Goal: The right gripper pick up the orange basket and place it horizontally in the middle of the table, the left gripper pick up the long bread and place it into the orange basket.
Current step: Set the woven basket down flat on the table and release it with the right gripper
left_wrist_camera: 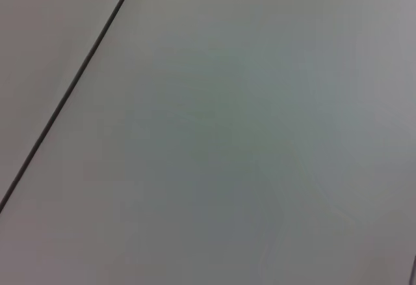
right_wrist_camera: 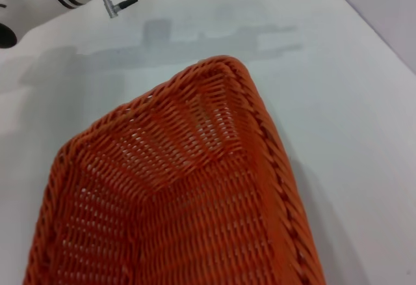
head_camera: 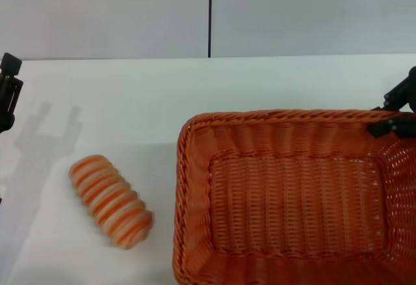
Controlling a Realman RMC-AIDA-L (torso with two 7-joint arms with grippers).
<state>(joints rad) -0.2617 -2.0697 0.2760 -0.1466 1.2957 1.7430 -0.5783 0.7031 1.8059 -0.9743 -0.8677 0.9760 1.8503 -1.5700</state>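
Right gripper on orange basket far-right rim corner.

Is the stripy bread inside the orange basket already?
No, the long bread lies on the white table to the left of the orange basket, apart from it, and the basket holds nothing.

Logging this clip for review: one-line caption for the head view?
Right gripper at the orange basket rim's far right corner; long bread lies left of it on the table.
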